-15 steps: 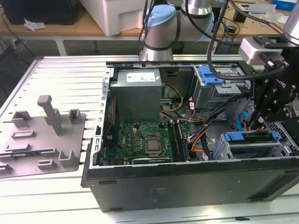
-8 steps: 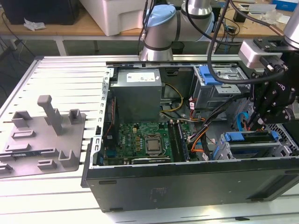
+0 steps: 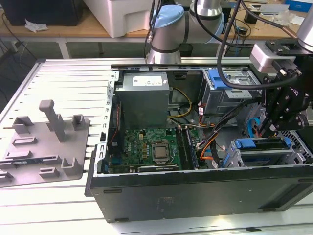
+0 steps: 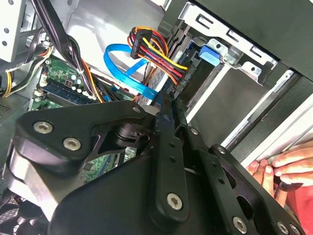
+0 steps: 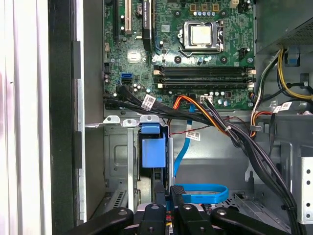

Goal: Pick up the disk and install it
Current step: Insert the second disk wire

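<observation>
Gripper at the drive cage, disk on edge in its slot

The gripper [image 3: 274, 128] hangs over the cage, its jaws looking closed together just above the disk [image 5: 153, 152], which stands in the drive cage [image 3: 259, 152] by its blue carrier. Seating it well likely needs a straight push along the rails, clear of the cables [image 5: 215, 122]. Whether the jaws touch the carrier stays hidden.

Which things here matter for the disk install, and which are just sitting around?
Job in hand:
- gripper, over the drive cage
- disk, at the drive cage
- drive cage

Just lying about:
- power supply
- motherboard
- grey fixture plate
- a person's hand
</observation>
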Controlling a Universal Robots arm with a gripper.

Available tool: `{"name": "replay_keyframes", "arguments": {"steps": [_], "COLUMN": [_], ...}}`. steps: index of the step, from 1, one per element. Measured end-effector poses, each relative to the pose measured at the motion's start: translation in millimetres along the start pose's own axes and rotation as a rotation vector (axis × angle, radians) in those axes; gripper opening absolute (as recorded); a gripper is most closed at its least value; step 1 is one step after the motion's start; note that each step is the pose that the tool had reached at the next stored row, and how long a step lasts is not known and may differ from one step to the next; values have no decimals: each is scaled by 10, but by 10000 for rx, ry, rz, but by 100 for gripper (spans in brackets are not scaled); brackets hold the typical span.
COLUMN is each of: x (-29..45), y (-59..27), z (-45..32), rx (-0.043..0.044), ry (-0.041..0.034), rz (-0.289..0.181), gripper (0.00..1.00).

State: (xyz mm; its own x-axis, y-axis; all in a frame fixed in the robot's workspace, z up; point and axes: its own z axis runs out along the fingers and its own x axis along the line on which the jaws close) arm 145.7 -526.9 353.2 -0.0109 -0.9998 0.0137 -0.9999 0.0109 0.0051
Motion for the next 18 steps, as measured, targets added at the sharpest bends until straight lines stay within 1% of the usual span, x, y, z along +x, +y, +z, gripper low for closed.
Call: {"name": "replay_keyframes", "arguments": {"steps": [13,18], "x": [3,15], "y": [-19,-19], "z": [9,15], "rx": [0,0], "ry": [1,4], "rz": [1,0], "gripper": [16,16]}}
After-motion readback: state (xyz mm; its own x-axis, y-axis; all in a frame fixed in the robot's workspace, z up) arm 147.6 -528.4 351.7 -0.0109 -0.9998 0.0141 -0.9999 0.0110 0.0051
